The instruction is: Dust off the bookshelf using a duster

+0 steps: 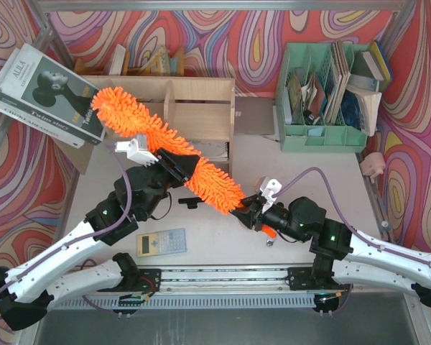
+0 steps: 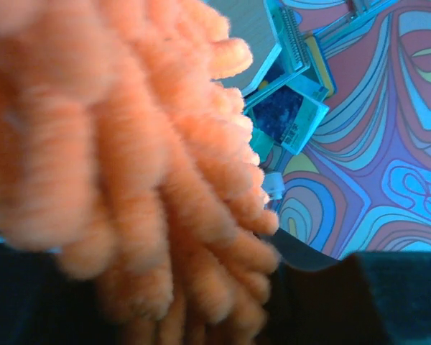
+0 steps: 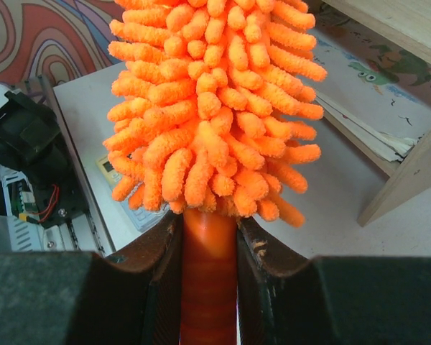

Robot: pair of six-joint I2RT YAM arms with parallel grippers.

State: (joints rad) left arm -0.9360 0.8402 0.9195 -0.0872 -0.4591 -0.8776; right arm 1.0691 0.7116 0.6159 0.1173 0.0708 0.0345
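top external view: the duster (image 1: 133, 118) lies slantwise above the tabletop (image 1: 223, 248), with its fluffy tip up-left and its thin end down-right.
duster, place: the tip is at the left end of the bookshelf (image 1: 201, 108), just beside a leaning book (image 1: 47, 93). the rest crosses in front of the shelf toward the middle of the tabletop.
bookshelf: light wood with upright dividers, at the far side of the tabletop, left of centre.
left fingers (image 1: 178, 164): at the middle of the fluffy head, dark against the orange strands. i cannot tell whether they pinch it or only lie against it.
left wrist view: blurred orange strands fill most of the picture, very close to the lens. the file box shows beyond them at the upper right.
right fingers (image 1: 246, 212): closed tight on the handle (image 3: 208, 287), just below the fluffy head. a short orange stub sticks out behind them in the top external view.
right wrist view: the handle sits between both fingers and touches each side. the head rises away from the lens, and the bookshelf's side panel stands on the right with papers under the shelf.
calculator (image 1: 161, 243): flat on the tabletop near the left arm, apart from the duster.
file box (image 1: 320, 136): mint green, at the far right, holding books and papers, well apart from the duster.
backdrop (image 1: 258, 43): cloth with red, orange and blue swirls.
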